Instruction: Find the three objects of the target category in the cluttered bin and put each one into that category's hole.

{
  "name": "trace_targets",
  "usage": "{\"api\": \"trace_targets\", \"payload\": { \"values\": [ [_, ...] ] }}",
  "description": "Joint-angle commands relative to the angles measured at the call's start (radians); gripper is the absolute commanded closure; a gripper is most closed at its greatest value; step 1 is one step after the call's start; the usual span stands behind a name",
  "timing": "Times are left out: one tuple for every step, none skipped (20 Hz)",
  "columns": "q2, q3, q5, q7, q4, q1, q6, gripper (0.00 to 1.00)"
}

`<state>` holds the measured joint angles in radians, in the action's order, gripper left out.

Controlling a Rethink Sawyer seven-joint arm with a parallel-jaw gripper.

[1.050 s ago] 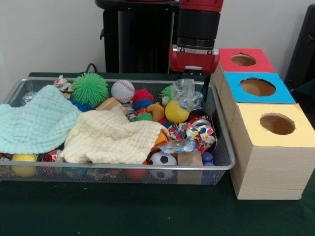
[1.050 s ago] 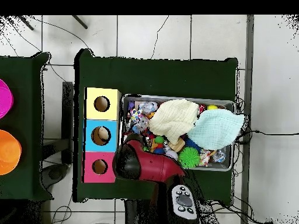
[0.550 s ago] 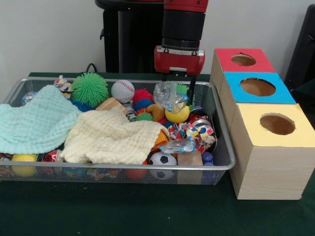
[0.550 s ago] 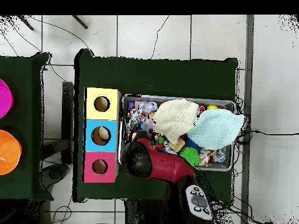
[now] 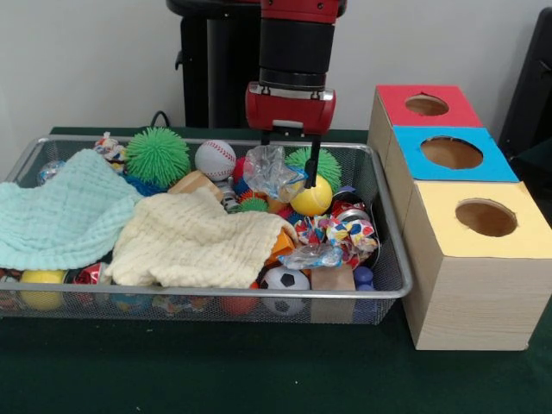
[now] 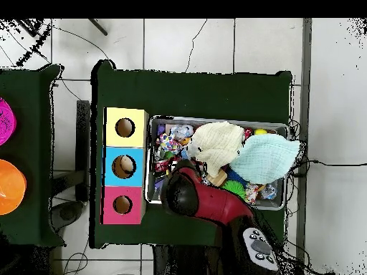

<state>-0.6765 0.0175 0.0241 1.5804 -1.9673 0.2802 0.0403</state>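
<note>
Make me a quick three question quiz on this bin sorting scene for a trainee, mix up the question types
1. True or false: the gripper hangs over the wire bin, with a crinkled clear plastic bag at its fingers.
2. Multiple choice: which box sits nearest the camera in the front view? A) red box B) blue box C) yellow box
3. Fill in: the cream cloth lies beside a pale ______ cloth.

Key: 1 true; 2 C; 3 green (mint).
</note>
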Motion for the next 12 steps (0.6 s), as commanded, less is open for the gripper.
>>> {"api": "trace_targets", "payload": {
  "values": [
    [0.004, 0.095, -0.035, 0.107, 0.054, 0.001, -0.067, 0.00],
    [0.005, 0.087, -0.035, 0.106, 0.058, -0.006, -0.065, 0.00],
    [0.007, 0.075, -0.034, 0.103, 0.065, -0.017, -0.066, 0.00],
    [0.006, 0.068, -0.029, 0.124, 0.061, -0.023, -0.029, 1.00],
    [0.007, 0.043, -0.015, 0.121, 0.076, -0.044, -0.062, 1.00],
    [0.009, 0.019, -0.001, 0.118, 0.091, -0.065, -0.095, 1.00],
    [0.010, -0.006, 0.013, 0.114, 0.107, -0.085, -0.128, 1.00],
    [0.007, -0.004, 0.011, 0.108, 0.113, -0.084, -0.142, 1.00],
    [0.004, 0.005, 0.002, 0.100, 0.115, -0.076, -0.141, 1.00],
    [0.001, 0.022, -0.013, 0.087, 0.115, -0.062, -0.139, 1.00],
    [0.008, 0.001, -0.020, 0.069, 0.134, -0.082, -0.167, 1.00],
    [0.021, -0.057, -0.003, 0.070, 0.164, -0.130, -0.238, 1.00]
  ]
}}
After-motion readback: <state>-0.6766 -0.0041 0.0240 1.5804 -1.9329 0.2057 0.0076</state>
